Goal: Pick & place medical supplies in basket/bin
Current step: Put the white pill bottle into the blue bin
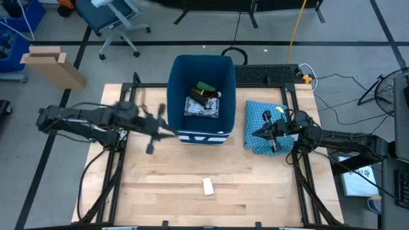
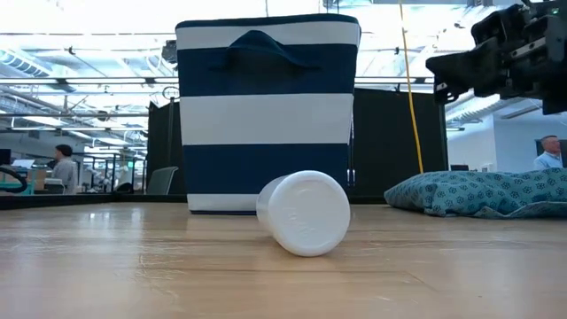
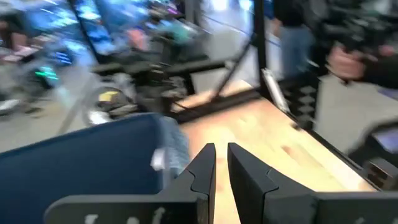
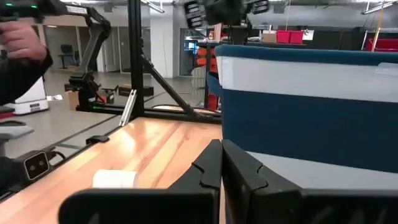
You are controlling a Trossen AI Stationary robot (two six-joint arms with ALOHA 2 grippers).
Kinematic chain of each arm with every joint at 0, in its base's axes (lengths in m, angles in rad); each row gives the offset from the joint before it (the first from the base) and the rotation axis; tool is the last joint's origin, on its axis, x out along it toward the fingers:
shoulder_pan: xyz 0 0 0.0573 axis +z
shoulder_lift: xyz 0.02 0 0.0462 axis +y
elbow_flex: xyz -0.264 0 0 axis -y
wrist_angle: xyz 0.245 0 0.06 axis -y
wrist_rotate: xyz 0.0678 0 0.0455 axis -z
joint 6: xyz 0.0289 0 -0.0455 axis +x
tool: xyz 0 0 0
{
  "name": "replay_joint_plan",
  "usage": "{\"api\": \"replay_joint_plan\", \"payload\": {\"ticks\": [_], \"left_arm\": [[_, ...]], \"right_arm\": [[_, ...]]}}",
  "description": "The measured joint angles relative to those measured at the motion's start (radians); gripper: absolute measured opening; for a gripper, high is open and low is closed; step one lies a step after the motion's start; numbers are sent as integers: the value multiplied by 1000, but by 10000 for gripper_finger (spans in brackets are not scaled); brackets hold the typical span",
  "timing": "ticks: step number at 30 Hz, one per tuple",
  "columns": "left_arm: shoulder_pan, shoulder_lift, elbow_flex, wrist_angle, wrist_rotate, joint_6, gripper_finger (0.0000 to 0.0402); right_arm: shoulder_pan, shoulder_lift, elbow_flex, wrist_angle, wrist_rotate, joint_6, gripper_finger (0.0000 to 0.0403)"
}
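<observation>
The dark-blue, white-striped bin stands at the table's far middle. In it lie a flat white packet, a black oblong and a green one. A white tube lies on its side on the bare table near the front, its round end facing the low camera. My left gripper, blurred, hangs just left of the bin, its fingers nearly together with nothing between them. My right gripper hovers shut and empty over the blue patterned cloth, pointing at the bin.
The folded blue patterned cloth lies right of the bin. Black frame rails run along both table sides. People stand beyond the table; a hand shows in the right wrist view. Bare wood lies around the tube.
</observation>
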State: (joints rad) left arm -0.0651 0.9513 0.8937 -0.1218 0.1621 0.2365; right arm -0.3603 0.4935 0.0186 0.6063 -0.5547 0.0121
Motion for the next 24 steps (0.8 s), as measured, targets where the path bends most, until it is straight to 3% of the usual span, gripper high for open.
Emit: {"api": "replay_joint_plan", "payload": {"ticks": [6,12,17,22,24], "left_arm": [[-149,267,251,-115,-130,31,46],[-264,584,537,-345,-311,96,47],[-321,805,703,-469,-251,204,82],[-373,938,801,-560,-251,354,160],[-372,975,833,-617,-189,375,199]], "right_arm": [[0,0,-1,-26,1,-13,0],[0,0,-2,-26,4,-16,0],[0,1,-3,-29,6,-6,0],[0,3,-4,-34,7,14,0],[0,5,-4,-35,7,14,0]]}}
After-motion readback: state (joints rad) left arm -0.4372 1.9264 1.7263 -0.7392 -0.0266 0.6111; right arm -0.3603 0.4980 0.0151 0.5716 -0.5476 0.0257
